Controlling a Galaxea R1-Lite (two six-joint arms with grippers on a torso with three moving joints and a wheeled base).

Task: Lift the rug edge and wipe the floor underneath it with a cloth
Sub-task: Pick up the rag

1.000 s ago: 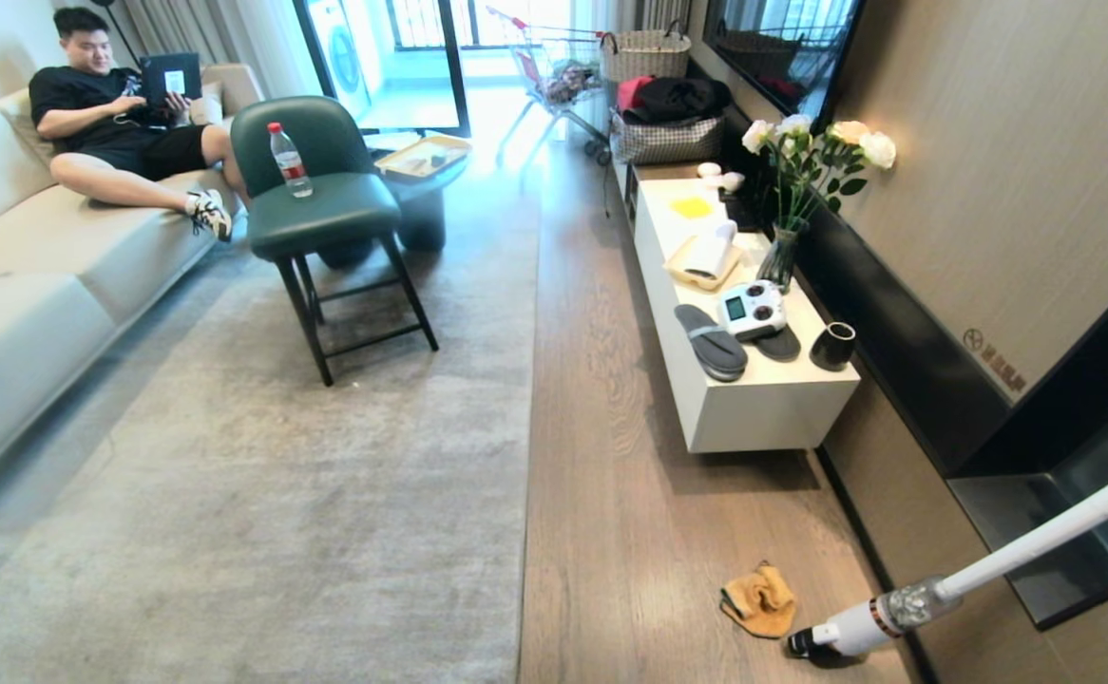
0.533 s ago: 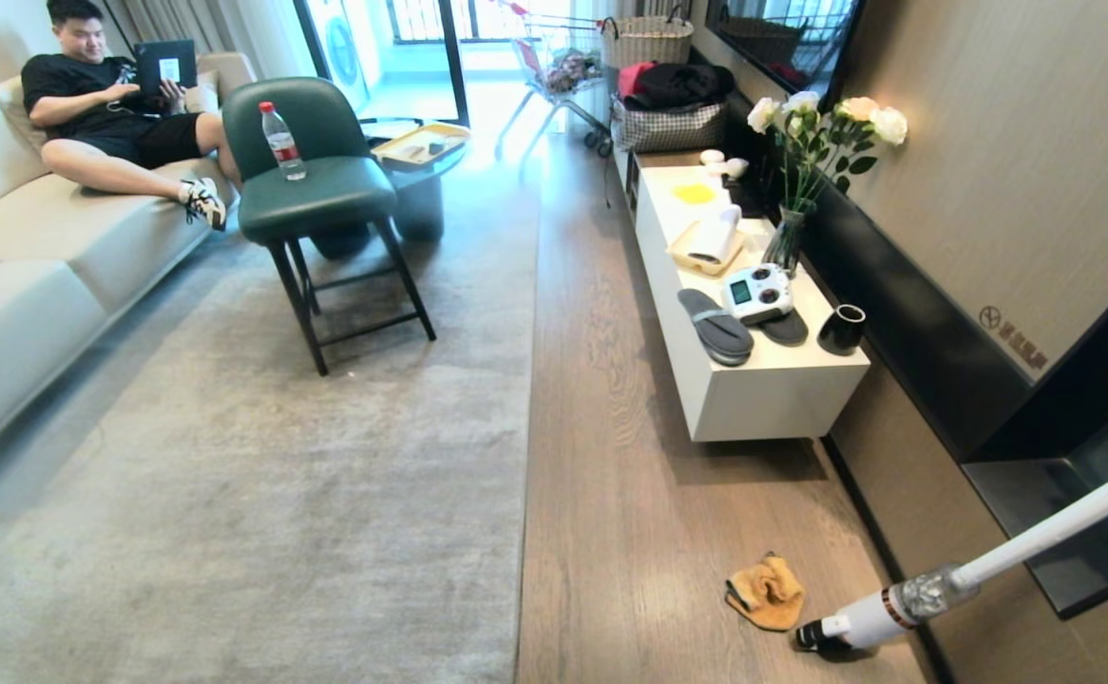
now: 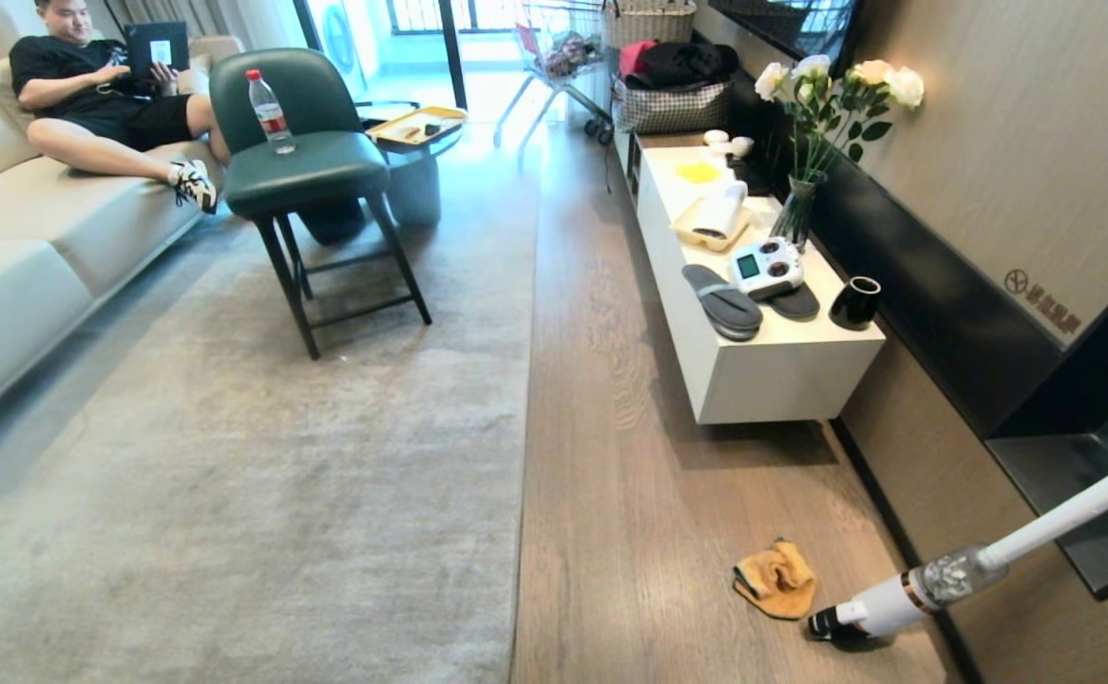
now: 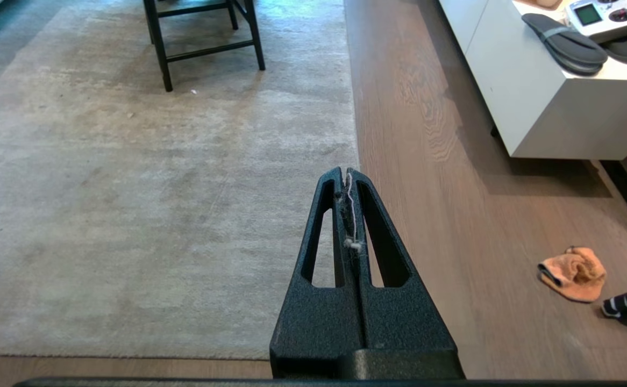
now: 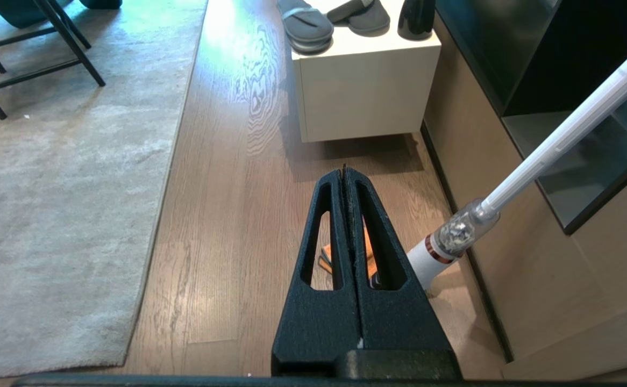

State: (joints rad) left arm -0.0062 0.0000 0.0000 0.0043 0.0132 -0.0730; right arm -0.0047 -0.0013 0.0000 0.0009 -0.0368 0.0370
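The pale grey rug covers the left of the head view, and its straight rug edge (image 3: 525, 456) runs along the brown wood floor (image 3: 630, 494). The orange cloth (image 3: 775, 579) lies crumpled on the floor at the near right, well away from the rug. Neither arm appears in the head view. My left gripper (image 4: 346, 172) is shut and hangs above the rug edge (image 4: 352, 107), with a bit of lint between its fingers; the cloth (image 4: 572, 273) lies off to its side. My right gripper (image 5: 344, 172) is shut and empty above the floor, with the cloth (image 5: 326, 257) showing through its finger slots.
A white stick vacuum (image 3: 906, 598) leans just right of the cloth. A low white cabinet (image 3: 773, 380) along the right wall carries grey slippers (image 3: 722, 302) and small items. A green chair (image 3: 312, 180) stands on the rug, and a person (image 3: 98, 104) sits on the sofa.
The whole head view has shifted: far things slid up the picture and the cloth slightly up and right, so the camera moved. Nothing in the room itself has changed place.
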